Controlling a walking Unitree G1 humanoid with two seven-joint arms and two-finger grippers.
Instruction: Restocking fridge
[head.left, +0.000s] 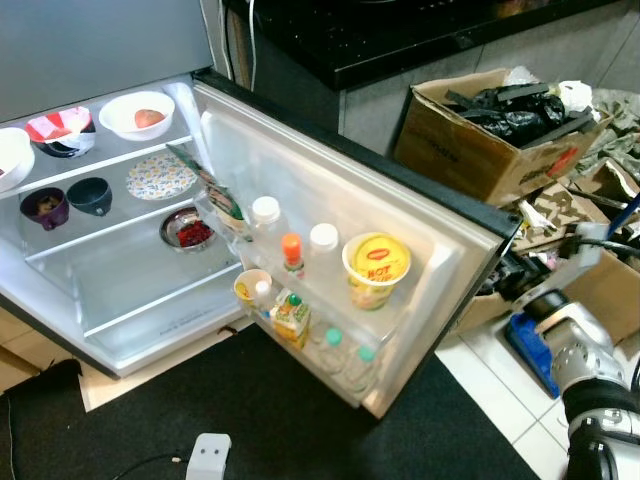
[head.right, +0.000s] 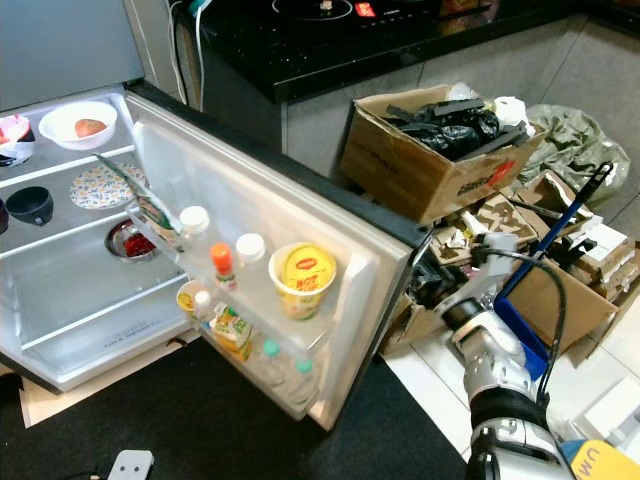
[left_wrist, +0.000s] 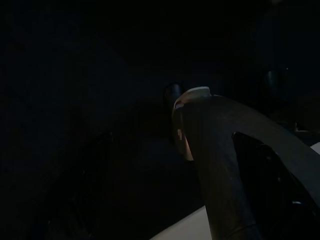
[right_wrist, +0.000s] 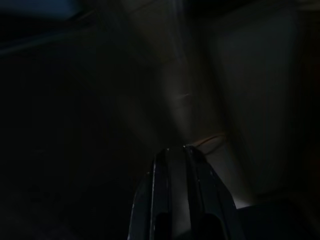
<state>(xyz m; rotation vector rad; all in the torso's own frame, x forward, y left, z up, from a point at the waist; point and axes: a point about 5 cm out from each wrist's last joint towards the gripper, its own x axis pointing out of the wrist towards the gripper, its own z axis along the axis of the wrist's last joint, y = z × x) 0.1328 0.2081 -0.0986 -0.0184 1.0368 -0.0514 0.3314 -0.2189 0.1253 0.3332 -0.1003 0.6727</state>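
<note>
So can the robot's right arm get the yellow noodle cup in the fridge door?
Probably yes: the fridge door stands open, the noodle cup faces out, and the right arm is nearby.

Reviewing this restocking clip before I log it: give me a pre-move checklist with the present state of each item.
1. Fridge door open: ok, it is swung wide and the shelves are in view.
2. Free space on the door rack: ok, a gap sits behind the yellow noodle cup, though the lower rack by the juice carton is crowded.
3. Free space inside: ok, the lowest glass shelf is bare beyond the small bowl of red fruit.
4. Item in hand to stock: cannot tell, both wrist views are too dark.
5. Right gripper state: cannot tell.
6. Left gripper state: cannot tell.
</note>
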